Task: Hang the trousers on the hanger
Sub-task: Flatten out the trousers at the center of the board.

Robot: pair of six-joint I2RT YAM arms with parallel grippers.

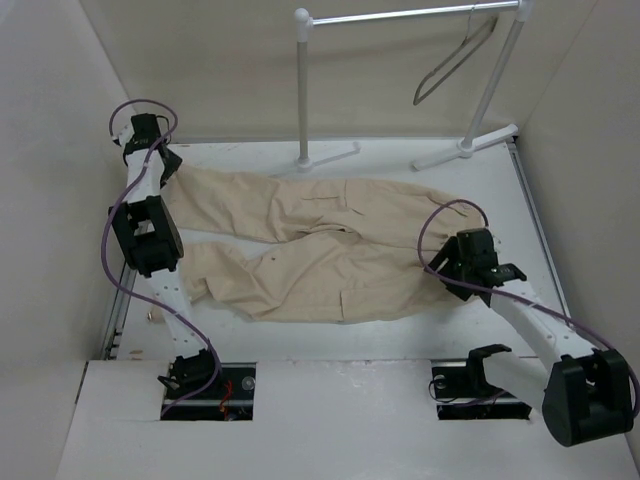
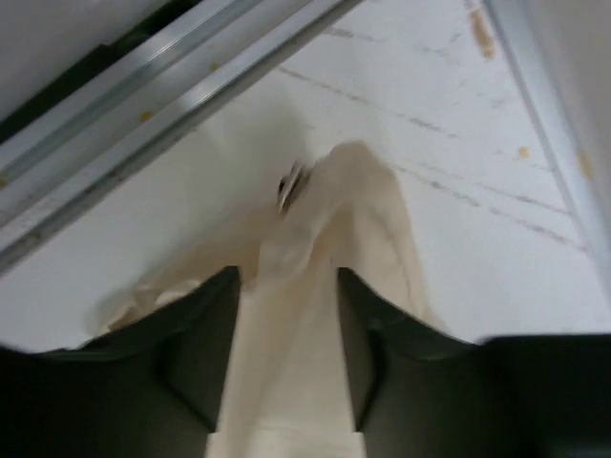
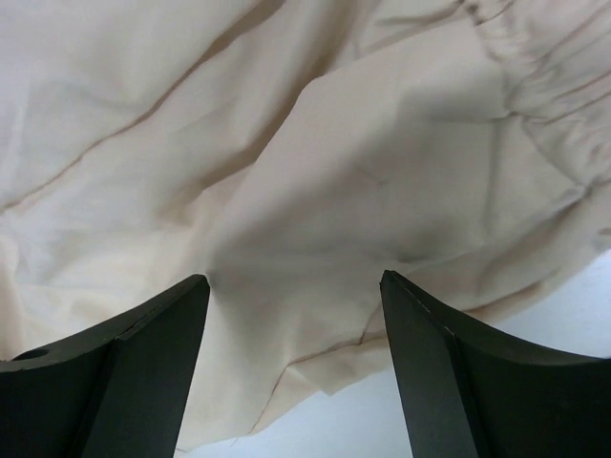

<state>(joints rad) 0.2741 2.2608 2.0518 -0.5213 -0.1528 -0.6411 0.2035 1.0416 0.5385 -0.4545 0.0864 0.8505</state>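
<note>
The beige trousers lie spread and wrinkled on the white table, legs pointing left and waist to the right. My left gripper is at the far-left end of the upper leg. In the left wrist view, the left gripper is partly open at a ridge of the trouser cloth. My right gripper hovers over the waist edge. In the right wrist view, the right gripper is open, with the cloth below it. The grey wire hanger hangs on the rack at the back right, apart from both grippers.
A white tubular clothes rack stands at the back, its feet on the table just behind the trousers. Side walls close in left and right. A metal rail runs along the table edge by the left gripper.
</note>
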